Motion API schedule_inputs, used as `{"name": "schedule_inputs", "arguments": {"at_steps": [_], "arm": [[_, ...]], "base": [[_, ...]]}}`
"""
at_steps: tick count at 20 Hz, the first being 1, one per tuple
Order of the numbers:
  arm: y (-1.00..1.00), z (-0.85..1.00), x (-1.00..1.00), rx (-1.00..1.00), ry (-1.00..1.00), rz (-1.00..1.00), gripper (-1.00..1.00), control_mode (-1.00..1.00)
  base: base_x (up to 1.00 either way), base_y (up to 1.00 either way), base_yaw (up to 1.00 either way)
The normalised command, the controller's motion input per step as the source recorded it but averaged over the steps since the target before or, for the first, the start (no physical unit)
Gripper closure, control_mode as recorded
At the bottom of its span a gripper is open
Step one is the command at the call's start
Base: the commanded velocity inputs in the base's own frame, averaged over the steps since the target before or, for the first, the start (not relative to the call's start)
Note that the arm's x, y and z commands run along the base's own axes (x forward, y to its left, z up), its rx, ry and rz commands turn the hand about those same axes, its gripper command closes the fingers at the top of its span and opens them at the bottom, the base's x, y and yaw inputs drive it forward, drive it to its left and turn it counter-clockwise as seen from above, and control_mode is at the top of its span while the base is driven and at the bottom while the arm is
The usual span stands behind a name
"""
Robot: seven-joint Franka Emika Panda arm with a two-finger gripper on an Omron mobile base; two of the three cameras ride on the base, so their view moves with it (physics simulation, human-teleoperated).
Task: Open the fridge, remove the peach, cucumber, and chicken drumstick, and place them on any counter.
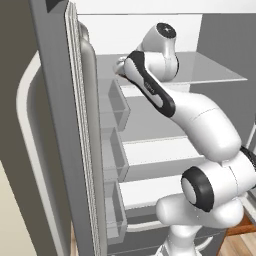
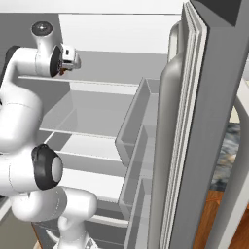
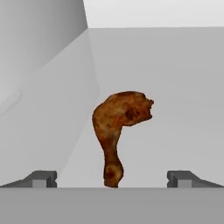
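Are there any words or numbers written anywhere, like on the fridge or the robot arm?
None can be read.
The fridge, its door bins and shelves are plain grey.
The chicken drumstick has no tag.
The open gripper carries no letters.
The arm has dark patches, one with faint lettering.

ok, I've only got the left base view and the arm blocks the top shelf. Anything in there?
Observer: Yes. The hand view has the drumstick dead ahead, thin end nearest the camera.
Operator: Open or shut?
Observer: Open. The hand's fingertips stand wide on either side of it, not touching.
Operator: Right door?
Observer: The right door is swung open too, its bins facing in.
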Motion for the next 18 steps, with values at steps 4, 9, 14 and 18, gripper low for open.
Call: {"name": "schedule_inputs", "arguments": {"at_steps": [4,9,14,18], "arm": [[0.09,-0.13,0.37,0.0,0.0,0.0,-1.0,-1.0],[0.05,-0.11,0.29,0.0,0.01,0.0,-1.0,-1.0],[0.03,-0.09,0.12,0.0,0.0,0.0,-1.0,-1.0],[0.1,-0.15,0.14,0.0,0.0,0.0,-1.0,-1.0]], "base": [[0.0,0.0,0.0],[0.0,0.0,0.0],[0.0,0.0,0.0],[0.0,0.0,0.0]]}}
